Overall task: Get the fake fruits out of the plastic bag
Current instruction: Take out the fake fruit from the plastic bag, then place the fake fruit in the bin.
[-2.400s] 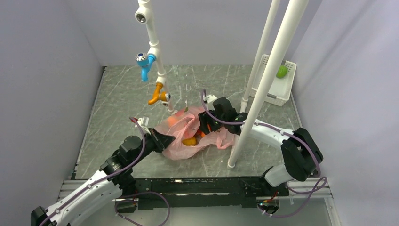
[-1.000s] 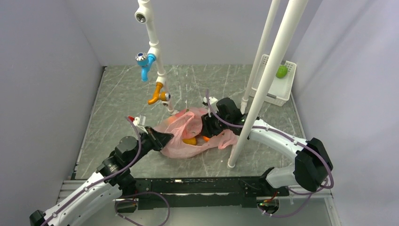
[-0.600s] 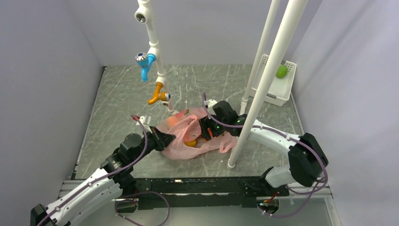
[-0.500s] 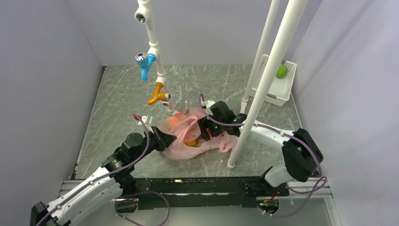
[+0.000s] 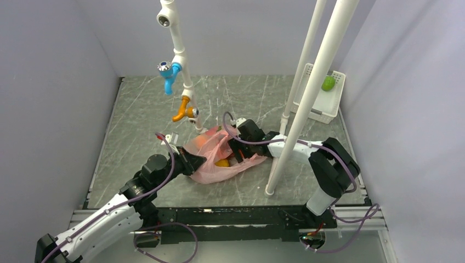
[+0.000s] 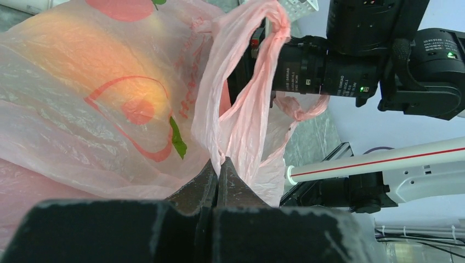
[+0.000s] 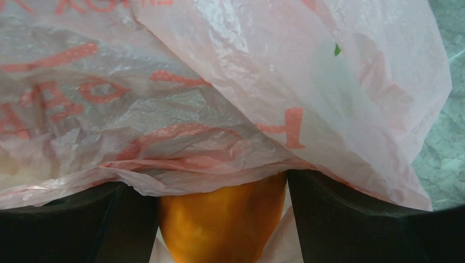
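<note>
The pink plastic bag [image 5: 211, 167] lies crumpled mid-table. My left gripper [image 5: 192, 163] is shut on a pinch of its film near one loop handle [image 6: 257, 104]; in the left wrist view the jaws [image 6: 218, 164] meet with the plastic bag [image 6: 109, 109] between them. My right gripper [image 5: 237, 150] reaches into the bag's mouth from the right. Its jaws stand wide, and an orange fake fruit [image 7: 225, 219] fills the space between its fingers [image 7: 356, 219], with the plastic bag [image 7: 219, 82] draped over their tips. From above, this orange fruit [image 5: 221, 163] and another orange glow [image 5: 201, 140] show through the film.
Two white poles rise right of the bag, the nearer one's foot [image 5: 270, 190] close to my right forearm. A white slotted basket [image 5: 321, 101] with a green fruit [image 5: 328, 83] sits at the back right. A pipe with blue and orange taps [image 5: 181, 82] hangs behind the bag.
My right gripper has pushed down deeper into the bag's mouth and its jaws have widened. My left gripper keeps its pinch on the bag, shifted slightly.
</note>
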Available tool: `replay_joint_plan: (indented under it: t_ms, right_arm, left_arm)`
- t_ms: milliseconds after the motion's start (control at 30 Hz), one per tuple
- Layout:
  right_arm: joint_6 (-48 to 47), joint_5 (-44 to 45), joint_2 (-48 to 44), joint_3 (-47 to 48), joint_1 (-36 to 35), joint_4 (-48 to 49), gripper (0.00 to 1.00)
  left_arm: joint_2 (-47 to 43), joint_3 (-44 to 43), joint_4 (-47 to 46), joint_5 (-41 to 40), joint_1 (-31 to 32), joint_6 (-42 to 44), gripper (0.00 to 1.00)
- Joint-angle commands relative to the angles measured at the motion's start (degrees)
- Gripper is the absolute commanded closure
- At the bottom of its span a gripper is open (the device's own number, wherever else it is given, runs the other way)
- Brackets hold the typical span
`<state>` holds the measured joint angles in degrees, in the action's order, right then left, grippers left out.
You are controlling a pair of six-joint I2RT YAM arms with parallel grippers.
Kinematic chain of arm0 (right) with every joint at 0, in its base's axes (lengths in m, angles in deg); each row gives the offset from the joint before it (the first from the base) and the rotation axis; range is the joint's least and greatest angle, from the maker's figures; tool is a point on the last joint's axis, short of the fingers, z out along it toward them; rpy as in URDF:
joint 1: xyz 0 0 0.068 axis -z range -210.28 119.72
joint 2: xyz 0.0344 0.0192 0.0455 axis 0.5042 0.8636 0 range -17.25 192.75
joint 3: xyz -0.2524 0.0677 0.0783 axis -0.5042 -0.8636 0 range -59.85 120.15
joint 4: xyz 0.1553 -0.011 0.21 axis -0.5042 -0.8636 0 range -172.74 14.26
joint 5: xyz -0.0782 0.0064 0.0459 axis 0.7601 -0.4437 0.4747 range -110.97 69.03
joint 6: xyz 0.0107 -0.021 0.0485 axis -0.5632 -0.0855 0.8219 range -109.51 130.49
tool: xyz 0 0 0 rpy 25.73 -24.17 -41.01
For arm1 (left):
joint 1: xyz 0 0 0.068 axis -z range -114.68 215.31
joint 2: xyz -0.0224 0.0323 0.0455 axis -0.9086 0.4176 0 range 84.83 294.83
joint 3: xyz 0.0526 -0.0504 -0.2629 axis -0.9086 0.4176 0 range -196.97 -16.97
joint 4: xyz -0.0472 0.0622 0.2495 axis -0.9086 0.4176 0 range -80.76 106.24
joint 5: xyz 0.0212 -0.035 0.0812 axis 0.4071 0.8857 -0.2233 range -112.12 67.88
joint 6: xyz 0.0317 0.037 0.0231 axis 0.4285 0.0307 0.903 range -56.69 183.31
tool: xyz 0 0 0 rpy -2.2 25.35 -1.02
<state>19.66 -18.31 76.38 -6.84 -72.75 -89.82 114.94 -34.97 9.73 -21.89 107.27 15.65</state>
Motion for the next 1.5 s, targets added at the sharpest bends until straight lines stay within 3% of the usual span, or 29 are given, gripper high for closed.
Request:
replay_joint_plan:
  t_ms: [0, 100, 367, 533, 800, 867, 1000, 1200, 1333, 1467]
  right_arm:
    - [-0.1, 4.1, 2.5, 2.3, 0.0, 2.5, 0.21]
    - [0.1, 4.5, 3.0, 2.8, 0.0, 2.0, 0.28]
    - [1.1, -8.1, -8.5, -1.5, 0.2, 4.5, 0.73]
    - [4.8, -22.8, -19.7, -3.9, 2.1, 10.0, 0.81]
    - [16.8, -49.8, -24.8, -5.8, 10.8, 19.1, 0.90]
    - [19.6, -52.8, -27.5, -7.3, 14.2, 21.2, 0.90]
    - [17.3, -47.2, -33.2, -6.4, 21.7, 13.3, 0.90]
    - [15.2, -11.5, -37.1, -2.4, 28.8, -4.9, 0.93]
    - [18.3, -1.0, -37.8, -4.0, 35.0, -3.0, 0.92]
    - [20.4, 2.7, -33.1, -3.7, 40.0, 1.3, 0.92]
  left_arm:
    - [1.6, -0.5, -2.9, 0.8, -0.2, -0.2, 1.00]
    - [2.4, -1.2, -1.9, 0.6, -0.2, -0.1, 1.00]
    - [2.1, -0.8, 1.0, -0.1, -0.2, -0.9, 1.00]
    - [2.3, -0.3, 1.5, -2.2, -0.1, -1.9, 1.00]
    - [0.9, -0.9, 3.3, -3.1, -0.2, -1.9, 1.00]
    - [0.3, -1.2, 4.0, -3.2, -0.2, -1.6, 1.00]
    - [-0.4, -1.0, 4.1, -2.9, -0.1, -1.4, 1.00]
    - [0.1, -2.1, 4.5, -1.7, -0.1, 0.4, 1.00]
    - [0.7, -3.5, 5.6, -1.3, -0.2, 1.9, 1.00]
    - [1.2, -3.8, 5.0, -0.8, -0.1, 2.4, 1.00]
